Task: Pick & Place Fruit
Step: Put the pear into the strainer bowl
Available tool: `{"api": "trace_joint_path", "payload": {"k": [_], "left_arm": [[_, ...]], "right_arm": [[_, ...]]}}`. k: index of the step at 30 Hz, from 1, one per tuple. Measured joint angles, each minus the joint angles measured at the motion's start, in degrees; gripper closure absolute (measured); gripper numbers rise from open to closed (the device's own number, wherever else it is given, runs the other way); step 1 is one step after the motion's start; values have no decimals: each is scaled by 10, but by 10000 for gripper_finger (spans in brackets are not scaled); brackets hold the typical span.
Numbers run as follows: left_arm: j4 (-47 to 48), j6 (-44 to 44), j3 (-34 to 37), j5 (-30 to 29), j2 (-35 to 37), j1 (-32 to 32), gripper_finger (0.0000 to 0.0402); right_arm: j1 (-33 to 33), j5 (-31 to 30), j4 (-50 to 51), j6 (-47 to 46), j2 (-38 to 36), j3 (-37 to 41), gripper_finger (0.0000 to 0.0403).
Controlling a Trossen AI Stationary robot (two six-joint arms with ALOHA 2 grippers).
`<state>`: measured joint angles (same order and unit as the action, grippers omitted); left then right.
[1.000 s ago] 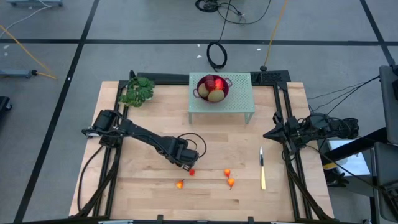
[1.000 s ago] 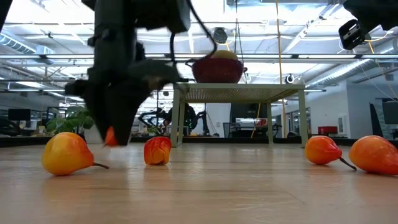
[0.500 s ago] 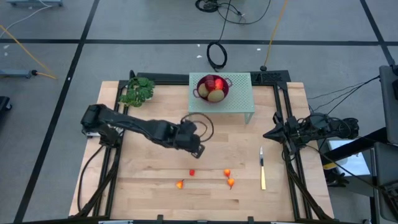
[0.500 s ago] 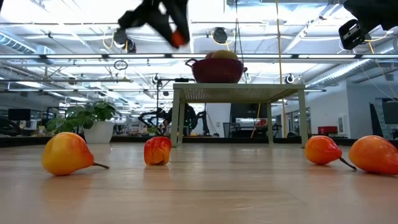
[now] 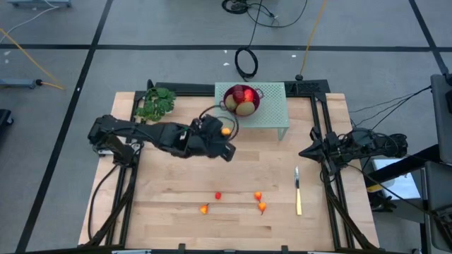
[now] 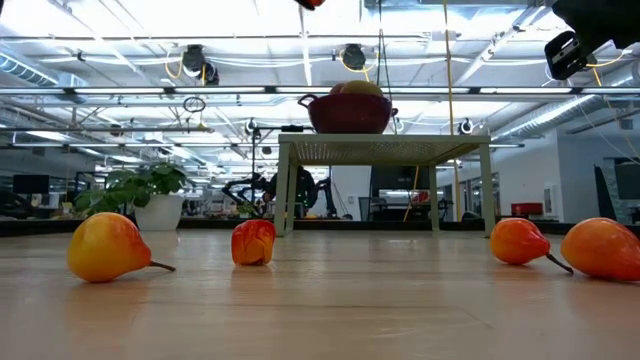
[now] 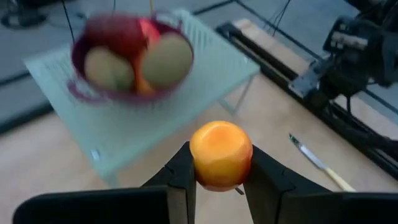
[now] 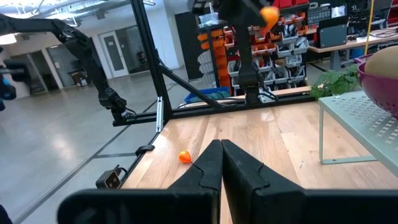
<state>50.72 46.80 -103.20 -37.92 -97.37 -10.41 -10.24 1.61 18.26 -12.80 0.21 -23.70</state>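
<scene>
My left gripper (image 5: 224,132) hangs in the air just short of the pale green stand (image 5: 272,113), shut on a tiny orange-red fruit (image 7: 221,154). The dark red bowl (image 5: 241,99) on the stand holds two brownish-green ovals (image 7: 165,59) and a dark red ball (image 7: 115,31). Several tiny fruit bits lie on the wood near the table's near edge: a red one (image 5: 218,195) and orange ones (image 5: 205,209), (image 5: 258,195), (image 5: 262,206). In the low view they rest on their sides (image 6: 108,246). My right gripper (image 8: 221,155) waits shut at the table's right edge. My left gripper pinches the tiny orange-red fruit between its two fingers (image 7: 183,171), one on each side of its lower half (image 7: 221,180). The fruit is lifted clear of the table and sticks out past the fingertips, its rounded end (image 7: 219,134) toward the bowl.
A slim yellowish knife (image 5: 298,190) lies on the wood's right part. A leafy green sprig (image 5: 155,104) sits at the far left corner. Dark rails (image 5: 321,123) frame the table. Bare wood spreads between the stand and the bits.
My left gripper, shut on the orange-red fruit, has risen from the wood beside the red bit and swung toward the far edge, up to the stand with the bowl. The fruit has gone with it, lifted clear. The other bits have stayed put.
</scene>
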Motion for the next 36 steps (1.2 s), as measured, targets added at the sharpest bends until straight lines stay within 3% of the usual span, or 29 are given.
{"api": "trace_joint_path", "payload": {"k": [7, 16, 22, 36], "left_arm": [[-73, -149, -26, 4, 1, 67, 314], [-160, -276, -25, 102, 0, 161, 314], [-226, -321, -25, 164, -4, 203, 314], [-351, -344, -24, 210, -69, 240, 314]], "right_arm": [[0, 0, 0, 0, 0, 0, 399], [0, 0, 0, 0, 0, 0, 399], [0, 0, 0, 0, 0, 0, 399], [0, 0, 3, 0, 0, 0, 399]]}}
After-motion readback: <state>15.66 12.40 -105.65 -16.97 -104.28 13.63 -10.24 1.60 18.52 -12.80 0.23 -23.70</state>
